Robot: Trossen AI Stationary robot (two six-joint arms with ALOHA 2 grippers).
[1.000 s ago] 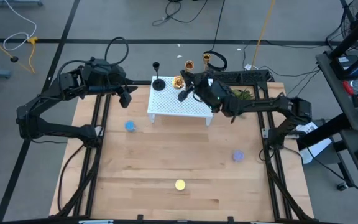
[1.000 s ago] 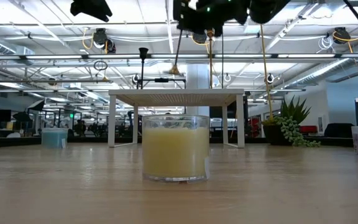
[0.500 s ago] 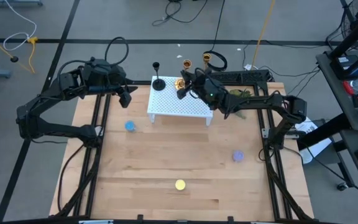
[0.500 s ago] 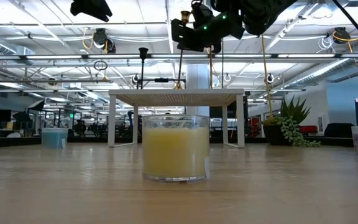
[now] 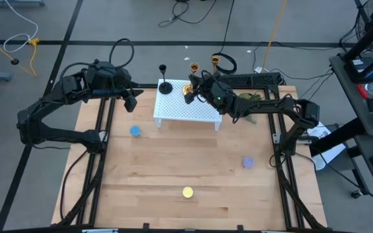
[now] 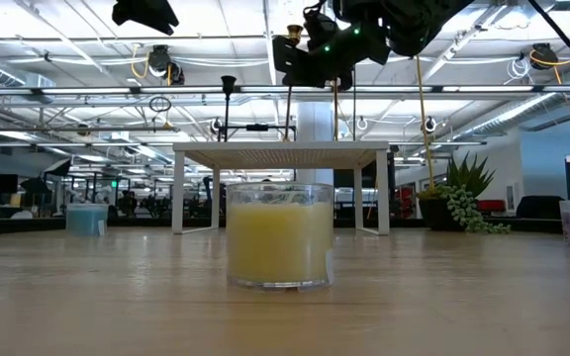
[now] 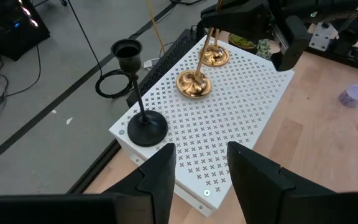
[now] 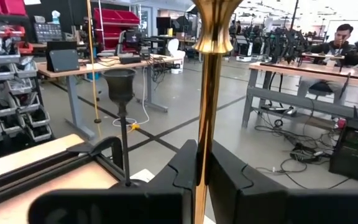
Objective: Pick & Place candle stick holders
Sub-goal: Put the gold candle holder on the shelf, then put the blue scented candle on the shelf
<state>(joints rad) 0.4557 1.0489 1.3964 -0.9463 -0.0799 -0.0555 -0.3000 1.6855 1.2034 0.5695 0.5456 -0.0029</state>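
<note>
right jaws [image 8: 202, 180] closed on the upright stem of a gold candle stick holder [image 7: 194, 82], long axis vertical between them, base on the white rack [image 5: 203, 114]; left jaws [image 7: 199, 168] part open, farther off, facing the black holder [image 7: 143, 124].

Cut off at the top of the right wrist view: the cup of the gold candle stick holder [image 8: 208, 93], its base hidden below behind the right gripper [image 8: 202, 163] (fingers pressed against the stem). Hidden from above by the right gripper: one of the two gold bases on the white perforated rack [image 5: 185, 109]. Hidden in the low view behind the yellow candle [image 6: 278, 235]: part of the background between the rack's legs. Cropped by the low view's upper edge: most of the left gripper [image 6: 146, 13], finger spacing unreadable there. Blurred: a seated person [image 8: 345, 38] far off.
</note>
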